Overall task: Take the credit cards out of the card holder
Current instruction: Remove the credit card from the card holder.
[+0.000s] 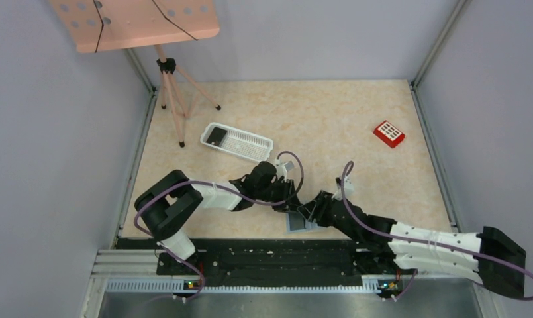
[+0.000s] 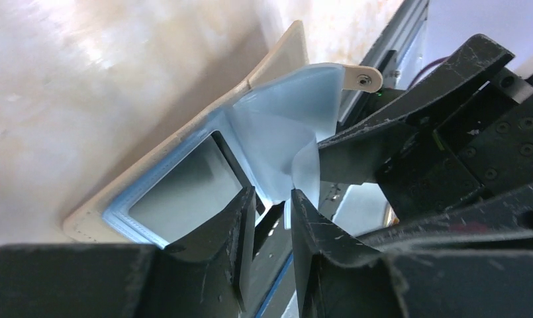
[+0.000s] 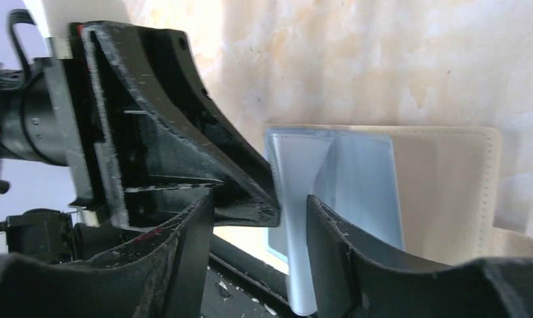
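Note:
The card holder point(image 1: 295, 224) lies open near the table's front edge, between both grippers. In the left wrist view the card holder point(image 2: 184, 192) shows a grey window pocket, a cream outer edge and a raised pale blue flap point(image 2: 283, 126). My left gripper point(image 2: 273, 199) point(image 1: 285, 199) stands narrowly open; the flap's edge and a thin dark strip point(image 2: 271, 222) sit in the gap. My right gripper point(image 3: 258, 199) point(image 1: 308, 213) is open, the flap point(image 3: 296, 172) standing against its right finger. One dark card point(image 1: 216, 136) lies in the white basket.
The white slotted basket point(image 1: 240, 142) stands behind the left arm. A red box with white squares point(image 1: 388, 134) sits at the back right. A pink tripod stand point(image 1: 171, 86) occupies the back left corner. The black rail point(image 1: 263, 255) runs just below the card holder.

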Robot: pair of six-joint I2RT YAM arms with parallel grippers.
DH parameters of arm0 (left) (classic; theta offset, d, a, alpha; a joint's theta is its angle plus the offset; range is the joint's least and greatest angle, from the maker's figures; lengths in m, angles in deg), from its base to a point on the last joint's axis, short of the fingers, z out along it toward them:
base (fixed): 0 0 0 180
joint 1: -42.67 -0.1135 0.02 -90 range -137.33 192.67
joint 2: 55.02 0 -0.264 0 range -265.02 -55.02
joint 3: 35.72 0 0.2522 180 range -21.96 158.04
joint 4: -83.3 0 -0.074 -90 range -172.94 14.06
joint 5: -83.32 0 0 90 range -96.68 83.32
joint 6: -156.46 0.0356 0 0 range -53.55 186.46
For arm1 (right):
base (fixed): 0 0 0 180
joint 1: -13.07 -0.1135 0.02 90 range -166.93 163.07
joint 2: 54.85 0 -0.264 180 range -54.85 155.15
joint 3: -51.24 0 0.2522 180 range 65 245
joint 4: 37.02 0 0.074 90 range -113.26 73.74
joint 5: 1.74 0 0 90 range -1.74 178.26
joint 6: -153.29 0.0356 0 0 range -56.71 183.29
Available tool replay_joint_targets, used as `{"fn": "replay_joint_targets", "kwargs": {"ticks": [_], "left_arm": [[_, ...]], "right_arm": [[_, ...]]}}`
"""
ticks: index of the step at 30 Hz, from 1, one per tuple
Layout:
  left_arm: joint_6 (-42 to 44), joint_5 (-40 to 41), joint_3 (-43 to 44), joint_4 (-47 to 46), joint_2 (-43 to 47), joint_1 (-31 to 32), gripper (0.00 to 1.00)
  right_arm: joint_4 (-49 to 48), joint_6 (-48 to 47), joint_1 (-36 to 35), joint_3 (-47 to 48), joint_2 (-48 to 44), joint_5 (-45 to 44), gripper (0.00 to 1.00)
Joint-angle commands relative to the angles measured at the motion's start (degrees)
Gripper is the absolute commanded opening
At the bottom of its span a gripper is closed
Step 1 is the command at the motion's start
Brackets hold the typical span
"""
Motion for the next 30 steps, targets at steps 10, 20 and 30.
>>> {"fn": "replay_joint_targets", "kwargs": {"ticks": [10,20,30], "left_arm": [[-2.04,-1.71,6.22,-7.89,-5.29,1.94,0.31],[-2.63,-2.38,8.25,-9.68,-9.16,1.97,0.31],[-1.50,-2.44,10.87,-6.59,-9.75,2.30,0.31]], "right_arm": [[24.06,-5.71,0.48,9.16,-10.52,-4.74,0.58],[27.45,-5.29,0.47,10.78,-8.76,-6.59,0.66],[32.53,-7.89,0.52,15.80,-11.90,-6.23,0.60]]}}
